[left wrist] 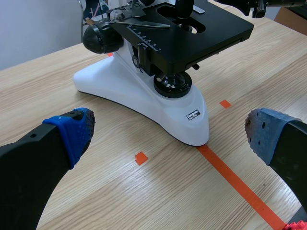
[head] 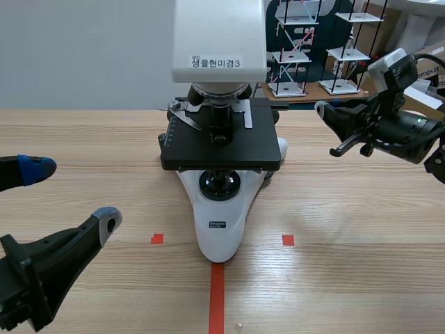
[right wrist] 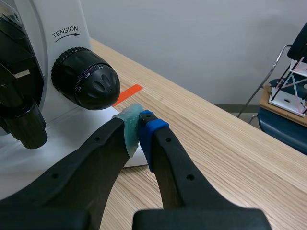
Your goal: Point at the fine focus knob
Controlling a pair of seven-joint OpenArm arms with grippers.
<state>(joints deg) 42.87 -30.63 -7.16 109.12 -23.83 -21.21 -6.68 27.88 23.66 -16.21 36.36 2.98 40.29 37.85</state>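
The fine focus knob [right wrist: 102, 87] is the small black ridged cap on the end of a wider black knob [right wrist: 72, 72], which sticks out from the white side of the microscope [head: 219, 209] under the word TENSION. The right gripper [right wrist: 140, 125] has its two pads pressed together on nothing, and its tip sits just beside this knob, slightly lower; whether it touches cannot be told. In the scene view this arm comes in from the upper right, its tip close to the right side of the microscope, level with the black stage [head: 222, 142]. The microscope stands in the middle of the wooden table [head: 348, 278], its white foot ending at an orange-red tape line [head: 216, 296] between two small tape squares [head: 157, 239]. The left gripper [head: 69, 197] hangs at the lower left of the frame, well apart from the microscope, its fingers spread wide and holding nothing.
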